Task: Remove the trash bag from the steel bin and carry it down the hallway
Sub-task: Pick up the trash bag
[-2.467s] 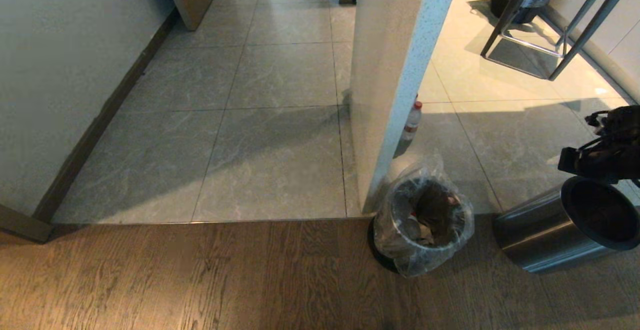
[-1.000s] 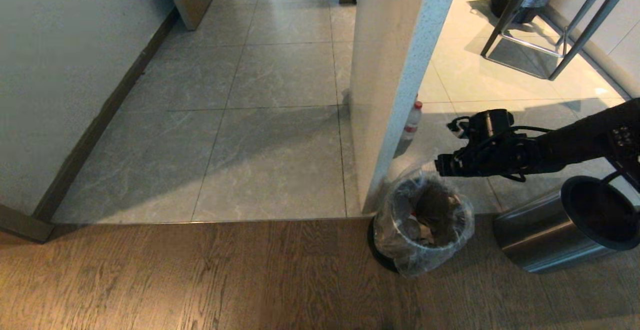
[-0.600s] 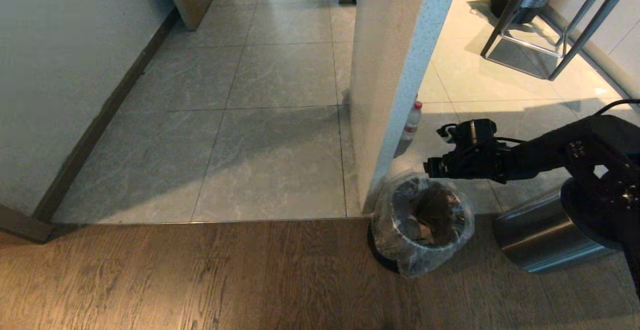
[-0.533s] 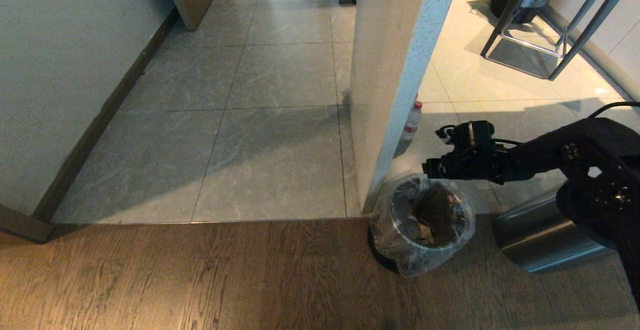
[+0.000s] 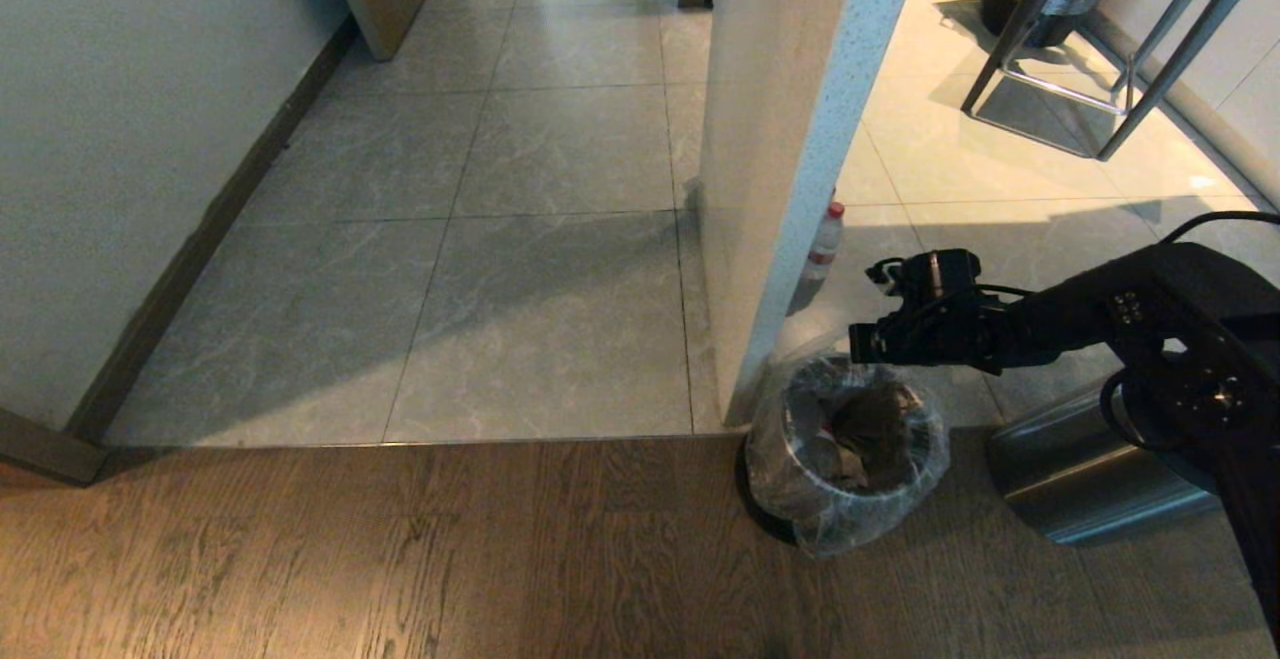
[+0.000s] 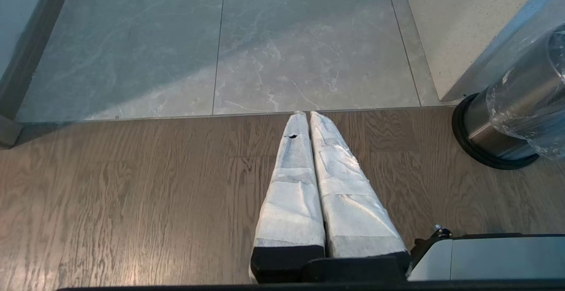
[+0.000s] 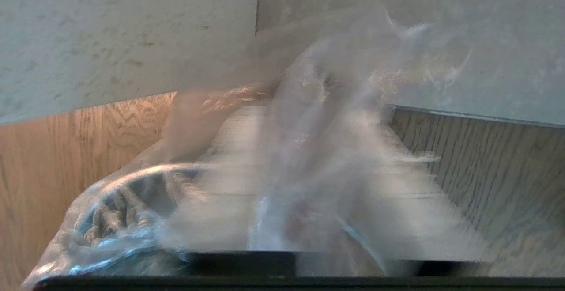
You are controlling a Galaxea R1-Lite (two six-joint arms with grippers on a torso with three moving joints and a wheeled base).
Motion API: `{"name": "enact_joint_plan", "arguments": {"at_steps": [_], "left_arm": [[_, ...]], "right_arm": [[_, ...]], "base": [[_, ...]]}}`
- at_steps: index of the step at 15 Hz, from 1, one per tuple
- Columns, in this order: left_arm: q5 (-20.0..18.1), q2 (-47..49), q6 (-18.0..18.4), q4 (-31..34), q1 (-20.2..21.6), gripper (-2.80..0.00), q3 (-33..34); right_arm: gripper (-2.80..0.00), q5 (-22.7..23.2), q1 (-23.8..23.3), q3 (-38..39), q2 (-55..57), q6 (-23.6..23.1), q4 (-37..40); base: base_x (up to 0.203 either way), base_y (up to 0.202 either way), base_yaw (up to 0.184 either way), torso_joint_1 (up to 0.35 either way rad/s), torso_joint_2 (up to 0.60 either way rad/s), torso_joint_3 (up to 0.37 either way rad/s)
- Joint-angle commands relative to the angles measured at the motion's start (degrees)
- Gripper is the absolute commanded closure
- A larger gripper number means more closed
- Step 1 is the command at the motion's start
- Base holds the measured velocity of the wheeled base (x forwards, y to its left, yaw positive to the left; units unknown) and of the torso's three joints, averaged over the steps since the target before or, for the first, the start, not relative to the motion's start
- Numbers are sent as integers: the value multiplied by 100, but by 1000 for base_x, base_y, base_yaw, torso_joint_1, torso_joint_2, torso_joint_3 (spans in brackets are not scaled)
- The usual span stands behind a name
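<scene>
The steel bin (image 5: 770,499) stands on the wood floor at the foot of a white pillar, lined with the clear trash bag (image 5: 845,524) that folds over its rim. Litter shows inside the bag. My right gripper (image 5: 860,347) reaches in from the right and sits at the bag's raised far edge. In the right wrist view this gripper (image 7: 329,83) is smeared by motion, its fingers drawn together on the bag's film (image 7: 353,48). My left gripper (image 6: 307,114) is parked low over the wood floor, shut and holding nothing, with the bin (image 6: 499,132) off to its side.
A second steel bin (image 5: 1080,479) stands upright right of the lined one, under my right arm. A loose red-capped bottle (image 5: 826,239) stands behind the pillar (image 5: 790,139). The tiled hallway (image 5: 540,269) runs ahead on the left. A metal-legged stool (image 5: 1110,59) stands far right.
My right arm swung in from the right edge, reached over the lined bin and sank to the bag's far edge. Its fingers have drawn together there. The bag's raised peak is now pinched.
</scene>
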Motion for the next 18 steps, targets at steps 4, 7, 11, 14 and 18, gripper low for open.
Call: {"name": "enact_joint_plan", "arguments": {"at_steps": [4, 7, 11, 14, 18], "left_arm": [[0, 0, -4, -1, 0, 0, 0], [0, 0, -4, -1, 0, 0, 0], [0, 0, -4, -1, 0, 0, 0], [0, 0, -4, -1, 0, 0, 0], [0, 0, -4, -1, 0, 0, 0]], "right_arm": [[0, 22, 131, 291, -811, 23, 270], [0, 16, 227, 1012, -1580, 20, 569], [0, -235, 454, 2702, -2609, -106, 772], [0, -1075, 782, 3487, -2884, -460, 459], [0, -1413, 1079, 3698, -2610, -807, -36]], "base": [[0, 0, 0, 0, 0, 0], [0, 0, 0, 0, 0, 0], [0, 0, 0, 0, 0, 0], [0, 0, 0, 0, 0, 0], [0, 0, 0, 0, 0, 0]]}}
